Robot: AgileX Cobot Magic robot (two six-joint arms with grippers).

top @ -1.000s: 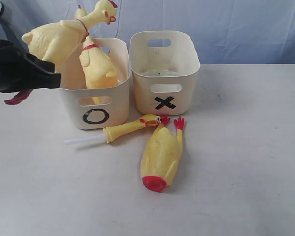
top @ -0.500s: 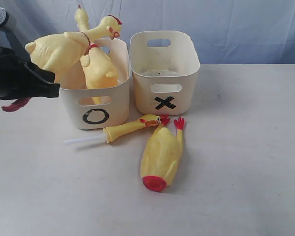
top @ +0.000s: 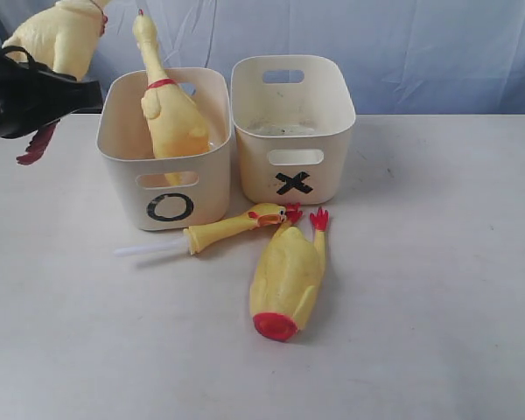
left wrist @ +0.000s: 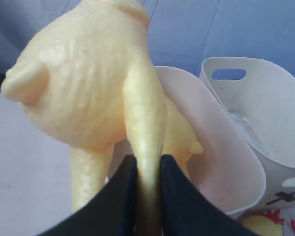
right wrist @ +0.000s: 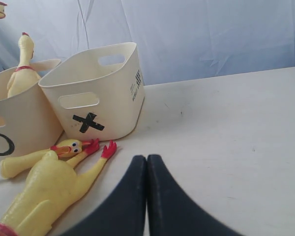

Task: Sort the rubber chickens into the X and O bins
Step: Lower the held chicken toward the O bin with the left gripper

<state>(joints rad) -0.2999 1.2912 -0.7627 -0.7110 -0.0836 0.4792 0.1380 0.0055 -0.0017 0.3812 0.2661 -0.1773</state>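
Left pincer [left wrist: 148, 167] is nipped down on a narrow, leg-like strip of the held chicken [top: 57, 35], jaws nearly together w/ only that rubber between them. The bird hangs up high, off to the outer side of the O bin [top: 122, 131], not over it. Its red feet dangle below the pincer. Right pincer [right wrist: 146, 169] is fully closed w/ nothing in it, well above the worktop [top: 437, 262].

Banded chicken [top: 171, 118] stands upright in the O bin; X bin [top: 293, 122] seems to hold no bird. Thin chicken [top: 232, 227] & headless chicken [top: 289, 276] lie on the worktop in front of the bins, touching or v. nearly.

Handling, I reckon: soft, hollow, light rubber. It squashes under grip, the body swings & flops, and the skin is prob. grippy, not slick. Best hold is neck or mid-body for the long ones, across the belly for the headless one.
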